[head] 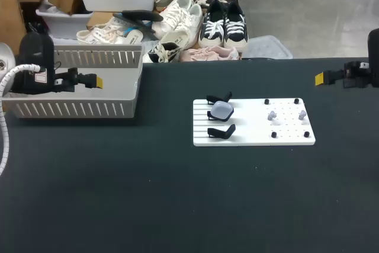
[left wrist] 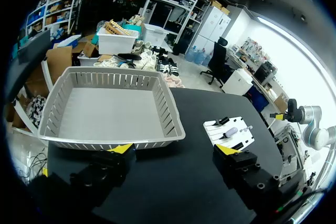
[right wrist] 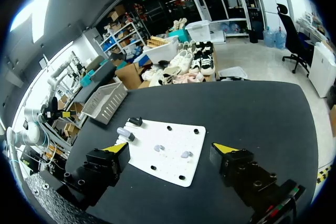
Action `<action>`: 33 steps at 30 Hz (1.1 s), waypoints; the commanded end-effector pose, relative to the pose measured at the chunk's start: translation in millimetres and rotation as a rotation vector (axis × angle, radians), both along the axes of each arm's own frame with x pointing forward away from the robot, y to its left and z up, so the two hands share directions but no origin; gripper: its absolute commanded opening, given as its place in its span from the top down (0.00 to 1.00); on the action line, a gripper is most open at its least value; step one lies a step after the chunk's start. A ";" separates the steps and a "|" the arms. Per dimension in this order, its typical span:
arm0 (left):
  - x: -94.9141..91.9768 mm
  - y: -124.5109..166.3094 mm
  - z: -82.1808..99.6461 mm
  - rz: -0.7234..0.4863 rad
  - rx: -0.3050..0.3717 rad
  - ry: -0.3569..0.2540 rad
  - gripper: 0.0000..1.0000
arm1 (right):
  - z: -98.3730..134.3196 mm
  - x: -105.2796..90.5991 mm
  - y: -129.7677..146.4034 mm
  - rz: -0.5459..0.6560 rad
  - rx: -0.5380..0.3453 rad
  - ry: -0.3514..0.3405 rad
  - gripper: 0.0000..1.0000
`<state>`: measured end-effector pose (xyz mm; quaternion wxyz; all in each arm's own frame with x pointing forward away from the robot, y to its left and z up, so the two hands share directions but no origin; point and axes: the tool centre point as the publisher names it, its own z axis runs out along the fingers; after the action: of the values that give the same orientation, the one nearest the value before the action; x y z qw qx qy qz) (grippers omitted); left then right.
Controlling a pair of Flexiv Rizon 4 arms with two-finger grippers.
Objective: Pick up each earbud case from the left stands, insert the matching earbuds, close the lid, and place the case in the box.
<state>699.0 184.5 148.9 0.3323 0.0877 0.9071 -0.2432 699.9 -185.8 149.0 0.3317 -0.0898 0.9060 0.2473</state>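
Observation:
A white board lies mid-table. At its left end a pale translucent earbud case rests between two black stands. Two small earbuds sit on the board's right half. The grey slatted box stands at the far left. My left gripper hangs open over the box, far from the case. My right gripper is open at the far right, apart from the board. In the left wrist view my left gripper is empty near the box. In the right wrist view my right gripper is empty and clear of the board and case.
Small black pegs stand at the corners of the board's right half. The dark table spreads wide in front of the board and between the board and the box.

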 end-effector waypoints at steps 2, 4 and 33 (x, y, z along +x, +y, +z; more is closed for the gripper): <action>0.8 0.1 0.9 -0.001 0.003 0.004 0.00 | 0.3 0.6 -0.7 0.002 0.000 0.002 0.00; 0.8 0.1 0.9 -0.001 0.003 0.004 0.00 | 0.3 0.6 -0.7 0.002 0.000 0.002 0.00; 1.0 -0.3 2.1 -0.019 0.012 -0.007 0.00 | 0.3 0.6 -0.7 0.002 0.000 0.002 0.00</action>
<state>698.9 184.2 149.1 0.3331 0.0904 0.9068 -0.2422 699.9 -185.8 149.0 0.3317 -0.0898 0.9060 0.2473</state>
